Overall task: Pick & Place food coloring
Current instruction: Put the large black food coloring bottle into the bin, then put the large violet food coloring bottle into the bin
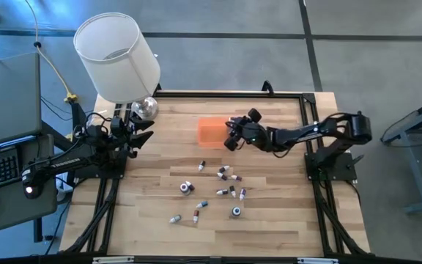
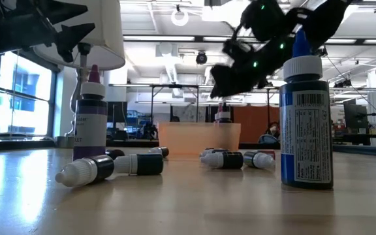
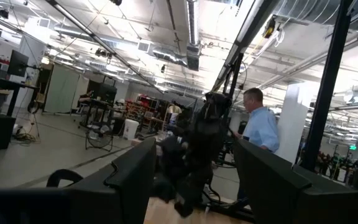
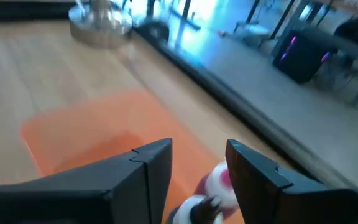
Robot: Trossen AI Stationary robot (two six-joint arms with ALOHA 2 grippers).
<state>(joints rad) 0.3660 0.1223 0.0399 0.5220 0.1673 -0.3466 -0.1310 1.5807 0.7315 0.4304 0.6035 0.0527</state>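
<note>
Bottles of food coloring (image 1: 224, 174) lie scattered on the bench (image 1: 269, 220) in front of the right pincer (image 4: 197, 155), which hangs spread over the orange tray (image 4: 92, 134); two bottles rest beneath it. Most remain unplaced.

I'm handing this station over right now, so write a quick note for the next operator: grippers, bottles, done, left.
Right gripper: over the orange tray, fingers apart above two white-capped bottles inside it.
Left gripper: open, idle at the table's left edge near the lamp.
Done: at least those two bottles sit in the tray.
Left: the other food coloring bottles are scattered on the table in front of the tray, most lying down, a blue one and a purple one upright.
</note>
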